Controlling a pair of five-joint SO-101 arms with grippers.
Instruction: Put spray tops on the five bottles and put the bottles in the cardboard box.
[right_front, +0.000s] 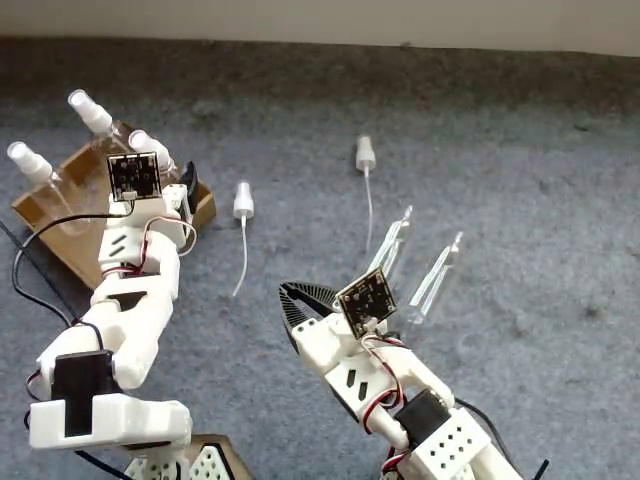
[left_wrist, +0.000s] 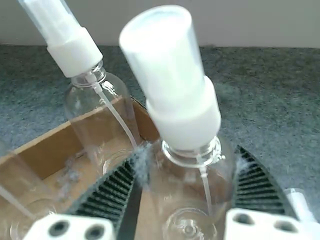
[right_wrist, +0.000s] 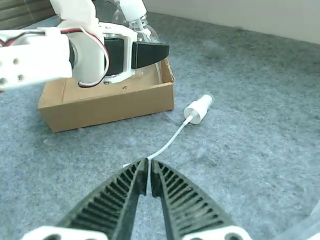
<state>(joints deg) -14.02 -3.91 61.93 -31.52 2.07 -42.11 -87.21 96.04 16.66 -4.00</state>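
Left gripper (left_wrist: 187, 165) clamped on a clear capped bottle (left_wrist: 175, 120), tilted inside the brown cardboard box (left_wrist: 47, 150) with 2 other capped bottles (right_front: 90, 112). Right gripper (right_wrist: 150, 170) pinched together, ribbed pads, near a loose white spray top (right_wrist: 198, 107) on the fuzzy grey table (right_wrist: 260, 100).

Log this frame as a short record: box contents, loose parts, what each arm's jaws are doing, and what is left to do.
Box: brown cardboard box holding three clear bottles fitted with white spray tops
Left gripper: jaws closed around one capped bottle in the box; the other two stand free
Right gripper: jaws shut, empty, above the grey carpet
Loose spray tops: two, with thin tubes, lying on the carpet
Uncapped bottles: two, lying side by side
Left to do: two bottles to cap and box
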